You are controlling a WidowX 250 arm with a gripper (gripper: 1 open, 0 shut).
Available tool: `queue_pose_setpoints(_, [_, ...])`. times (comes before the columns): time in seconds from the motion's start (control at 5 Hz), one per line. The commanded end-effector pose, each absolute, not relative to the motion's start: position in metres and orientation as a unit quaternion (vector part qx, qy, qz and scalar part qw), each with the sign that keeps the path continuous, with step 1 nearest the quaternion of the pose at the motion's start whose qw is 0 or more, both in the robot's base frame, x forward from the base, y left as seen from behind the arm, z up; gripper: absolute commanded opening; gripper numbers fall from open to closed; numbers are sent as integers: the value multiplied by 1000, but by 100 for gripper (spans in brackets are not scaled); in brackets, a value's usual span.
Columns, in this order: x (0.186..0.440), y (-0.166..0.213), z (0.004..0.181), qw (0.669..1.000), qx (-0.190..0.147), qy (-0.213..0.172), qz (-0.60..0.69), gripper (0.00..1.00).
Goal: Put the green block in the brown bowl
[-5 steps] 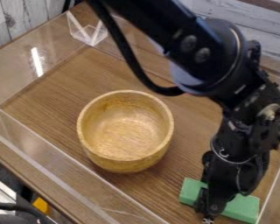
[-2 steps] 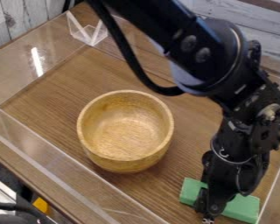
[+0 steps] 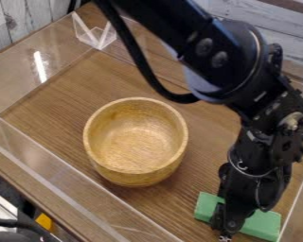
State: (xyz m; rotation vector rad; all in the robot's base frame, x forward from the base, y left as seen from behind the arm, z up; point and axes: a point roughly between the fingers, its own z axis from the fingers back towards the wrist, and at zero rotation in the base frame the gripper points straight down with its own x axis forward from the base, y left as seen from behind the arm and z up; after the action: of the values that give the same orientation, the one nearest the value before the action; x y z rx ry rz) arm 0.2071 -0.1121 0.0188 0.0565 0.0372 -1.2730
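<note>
The green block (image 3: 256, 222) is plain mid-green; the brown bowl (image 3: 136, 140) is light tan with visible grain; the black arm (image 3: 204, 57) stands above a brown wood-grain table (image 3: 65, 90).

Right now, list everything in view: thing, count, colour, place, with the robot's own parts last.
round light-brown wooden bowl: one, light brown, left of centre on the table, empty.
flat green foam-like block: one, green, lower right, on the table under the gripper.
wood-grain table: one, brown, beneath everything.
clear plastic wall: clear, along the table's edges.
black robot arm: one, black, from top centre down to lower right.
gripper: one, black, fingers shut on the block, pointing down.
</note>
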Motion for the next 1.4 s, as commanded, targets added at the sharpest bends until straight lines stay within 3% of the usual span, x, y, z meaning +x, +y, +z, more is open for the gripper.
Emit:
queue_pose_setpoints(0.0, [210, -106, 20, 809, 30, 17, -587, 0])
queue_pose_setpoints(1.2, [209, -102, 21, 813, 33, 22, -581, 0])
